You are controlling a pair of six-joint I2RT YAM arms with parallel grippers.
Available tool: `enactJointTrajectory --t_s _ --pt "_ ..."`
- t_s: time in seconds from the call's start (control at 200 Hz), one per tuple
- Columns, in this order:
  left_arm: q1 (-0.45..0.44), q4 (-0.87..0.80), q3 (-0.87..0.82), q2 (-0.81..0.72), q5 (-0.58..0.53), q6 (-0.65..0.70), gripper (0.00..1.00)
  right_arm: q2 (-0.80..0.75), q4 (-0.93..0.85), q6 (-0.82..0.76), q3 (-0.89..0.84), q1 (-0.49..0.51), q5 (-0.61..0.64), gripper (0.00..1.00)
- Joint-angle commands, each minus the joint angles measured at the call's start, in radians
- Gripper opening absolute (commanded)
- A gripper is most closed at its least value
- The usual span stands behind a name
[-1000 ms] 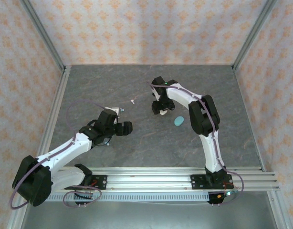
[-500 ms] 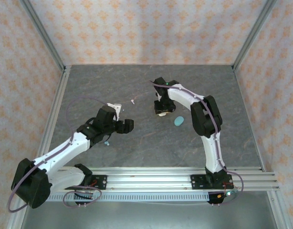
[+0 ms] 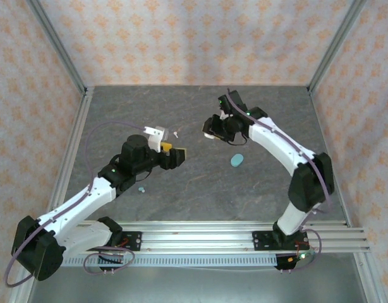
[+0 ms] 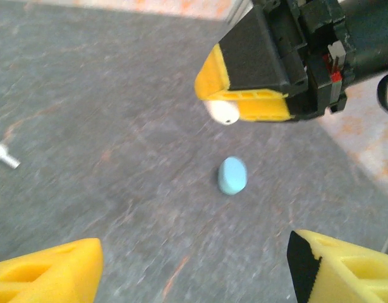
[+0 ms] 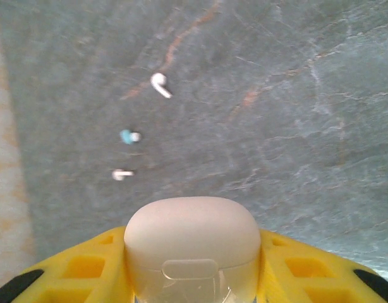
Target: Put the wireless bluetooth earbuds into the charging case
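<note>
Right wrist: smooth white case (image 5: 191, 233) tight in right pincer (image 5: 191, 268), tiny white stemmed earbuds (image 5: 160, 84) beyond; left pincer (image 4: 194, 271) wide, empty.

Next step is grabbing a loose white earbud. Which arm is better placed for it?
Left. The left gripper is open and empty, close to a white earbud lying on the table. The right gripper is shut on the white charging case, so it probably can't pick up anything else.

The held case (image 5: 191, 243) sits in the right pincer (image 3: 211, 129), the loose case (image 3: 237, 160) on the table (image 3: 200, 189) to its right.
</note>
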Motion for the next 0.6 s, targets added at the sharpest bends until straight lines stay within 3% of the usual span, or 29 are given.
enactJointTrajectory --t_s 0.0,0.175,0.3,0.595 --pt "-0.029 0.226 -0.014 0.022 0.023 -0.041 0.76 -0.096 0.086 0.124 -0.054 0.013 -0.025 0.44" --pt "-0.097 0.368 0.0 0.098 0.039 -0.021 0.72 -0.208 0.136 0.203 -0.13 0.029 -0.031 0.44" --pt "-0.139 0.383 0.052 0.168 0.057 0.017 0.7 -0.258 0.134 0.227 -0.145 0.043 -0.031 0.43" --pt "-0.148 0.486 0.12 0.287 0.066 -0.027 0.64 -0.335 0.131 0.261 -0.18 0.071 -0.028 0.43"
